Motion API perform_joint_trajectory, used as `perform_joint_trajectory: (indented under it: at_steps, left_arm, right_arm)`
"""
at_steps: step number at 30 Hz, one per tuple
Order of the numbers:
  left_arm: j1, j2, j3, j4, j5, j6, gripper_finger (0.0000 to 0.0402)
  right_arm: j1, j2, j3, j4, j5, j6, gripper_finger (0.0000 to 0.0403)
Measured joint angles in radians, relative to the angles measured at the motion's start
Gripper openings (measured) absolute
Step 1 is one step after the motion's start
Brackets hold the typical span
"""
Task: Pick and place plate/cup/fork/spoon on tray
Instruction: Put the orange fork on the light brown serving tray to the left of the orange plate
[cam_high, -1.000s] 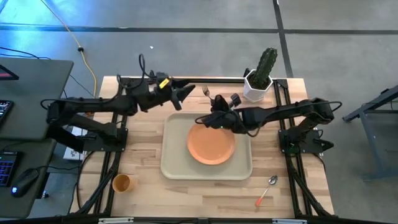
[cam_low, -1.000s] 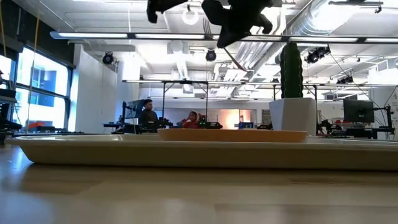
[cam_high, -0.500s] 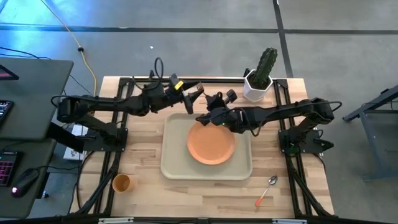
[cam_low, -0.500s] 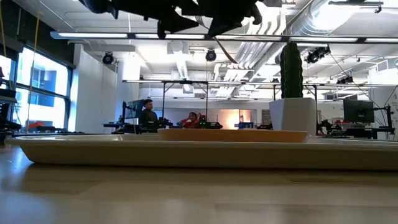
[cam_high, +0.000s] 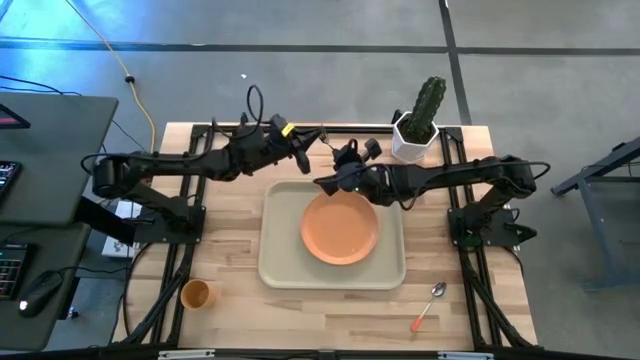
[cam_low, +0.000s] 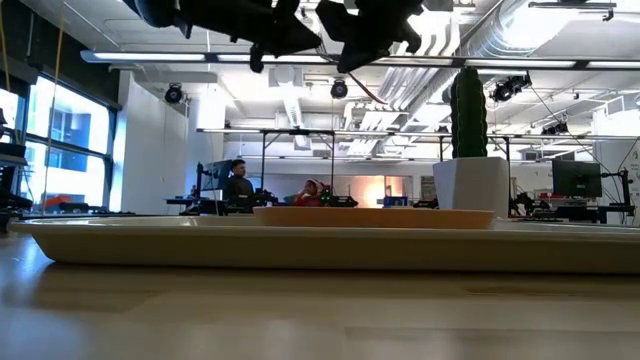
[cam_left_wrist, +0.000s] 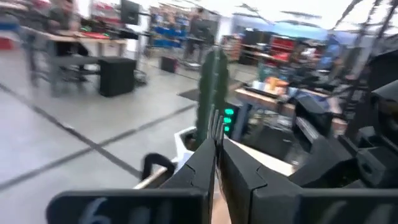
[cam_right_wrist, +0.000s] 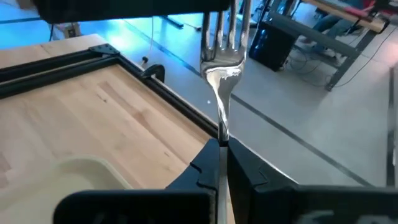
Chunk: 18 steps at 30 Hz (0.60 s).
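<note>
The fork (cam_right_wrist: 222, 74) is held up in the air over the table's far middle, between both grippers. My right gripper (cam_right_wrist: 221, 146) is shut on it below the tines. My left gripper (cam_left_wrist: 216, 149) has come from the left and is shut on its tine end. In the high view the two grippers (cam_high: 312, 146) (cam_high: 338, 166) meet just beyond the tray's far rim. The orange plate (cam_high: 340, 228) lies in the beige tray (cam_high: 280, 255). The cup (cam_high: 195, 294) stands at the near left. The spoon (cam_high: 430, 303) lies at the near right. The fork's handle sticks out below my right gripper. My left gripper pinches the fork's tine end between its two fingers, and the tines (cam_left_wrist: 216, 124) stick out past the fingertips. The fingers come level from the table's left and lie across the fork. The fork is clear of the table. My right gripper pinches the fork's thin neck (cam_right_wrist: 222, 127) just below the tines between its two shut fingers. The fingers lie along the fork, which sticks out ahead of them toward the far edge. The handle runs down past the fingers.
A white pot with a green cactus (cam_high: 415, 132) stands at the far right corner, close to the right arm. Dark frame rails (cam_high: 190, 200) run along the table's sides. Bare wood lies in front of the tray.
My left gripper has reached toward the table's right, up to the fork, and has shut on its tine end. My right gripper has carried the fork a little toward the far edge and stays shut on it.
</note>
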Motion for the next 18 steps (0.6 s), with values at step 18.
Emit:
perform_joint_trajectory:
  at_steps: [18]
  left_arm:
    - [0.150, -0.004, 0.000, -0.158, 0.249, -0.202, 0.0001]
  right_arm:
    - [-0.074, -0.001, 0.000, -0.035, -0.264, 0.057, 0.0033]
